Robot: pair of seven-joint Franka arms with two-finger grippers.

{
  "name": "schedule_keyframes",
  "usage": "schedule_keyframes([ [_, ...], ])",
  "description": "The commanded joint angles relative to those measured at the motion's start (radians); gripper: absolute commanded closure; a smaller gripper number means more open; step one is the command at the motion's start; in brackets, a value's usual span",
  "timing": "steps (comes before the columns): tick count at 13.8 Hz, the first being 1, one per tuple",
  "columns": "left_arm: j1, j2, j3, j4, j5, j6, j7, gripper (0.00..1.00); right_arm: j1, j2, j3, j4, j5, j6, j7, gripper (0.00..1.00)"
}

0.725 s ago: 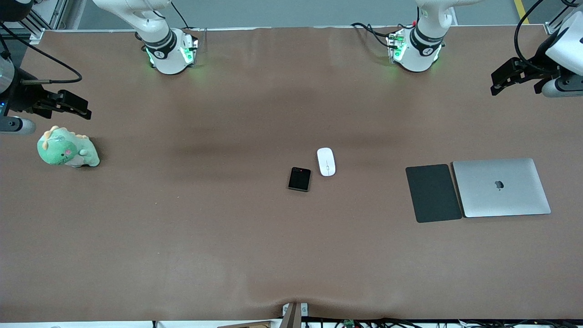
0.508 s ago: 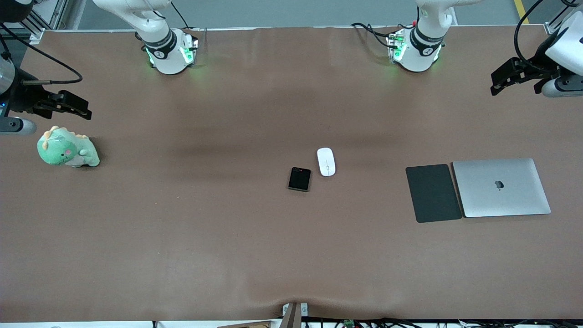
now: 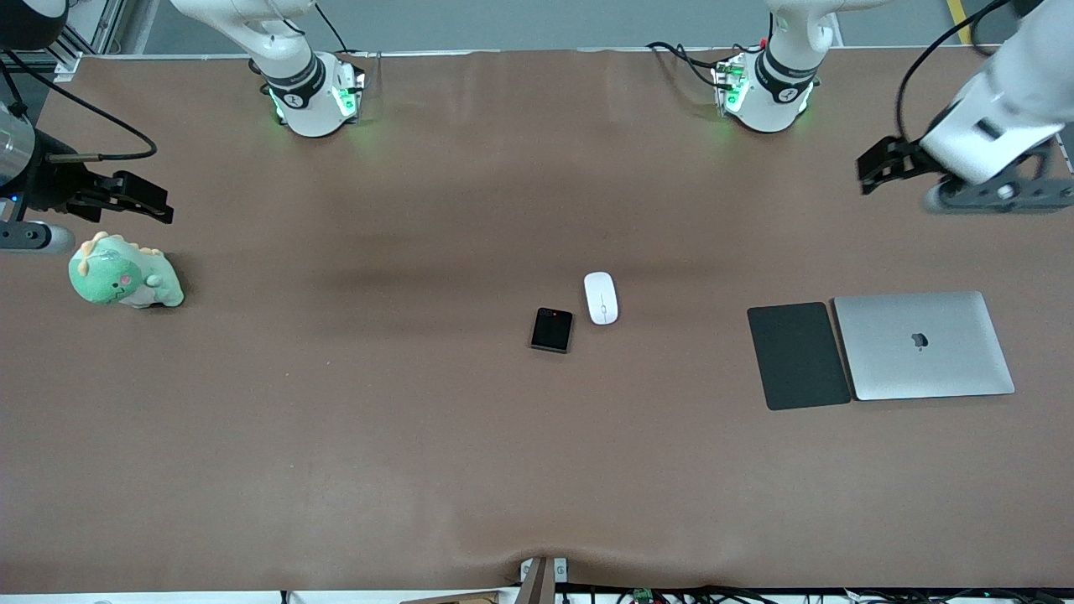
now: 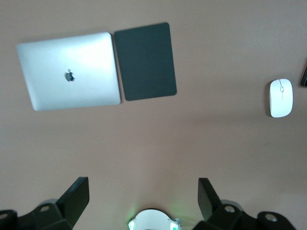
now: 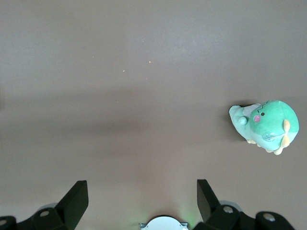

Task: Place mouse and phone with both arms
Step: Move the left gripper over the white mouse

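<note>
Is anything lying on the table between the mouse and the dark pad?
No. In the front view the stretch between the mouse and the dark pad is bare brown table; the left wrist view shows the same.

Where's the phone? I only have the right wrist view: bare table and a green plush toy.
Observer: The phone lies mid-table, beside the mouse and slightly nearer the front camera.
Operator: Is the left gripper on either?
Observer: No. The left gripper is open in the air over the table at the left arm's end.
Operator: And mine, the right one?
Observer: The right gripper is open, up over the table to one side of the green plush toy, holding nothing.
Operator: Anything near the left arm's end?
Observer: A closed silver laptop with a dark pad beside it.
</note>
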Motion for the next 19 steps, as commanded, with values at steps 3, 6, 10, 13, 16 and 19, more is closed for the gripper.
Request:
schedule_keyframes([
  [3, -0.008, 0.095, -0.094, -0.136, -0.001, 0.240, -0.106, 0.00, 0.007, 0.006, 0.009, 0.020, -0.012, -0.016, 0.015, 0.00],
  [6, -0.060, 0.167, -0.157, -0.306, -0.011, 0.538, -0.307, 0.00, 0.015, 0.004, 0.011, 0.021, -0.008, -0.027, 0.014, 0.00],
  [10, -0.208, 0.357, -0.157, -0.317, 0.011, 0.774, -0.557, 0.00, 0.005, 0.011, 0.008, 0.024, -0.004, -0.023, 0.008, 0.00],
  [13, -0.296, 0.447, -0.154, -0.305, 0.064, 0.877, -0.735, 0.00, 0.002, 0.011, 0.006, 0.020, -0.005, -0.030, 0.011, 0.00],
  [16, -0.357, 0.556, -0.154, -0.241, 0.164, 0.892, -0.905, 0.00, -0.015, 0.014, 0.005, 0.017, -0.004, -0.030, 0.003, 0.00],
  [19, -0.374, 0.641, -0.151, -0.158, 0.294, 0.892, -1.016, 0.00, -0.008, 0.020, 0.006, 0.017, -0.004, -0.033, 0.009, 0.00],
])
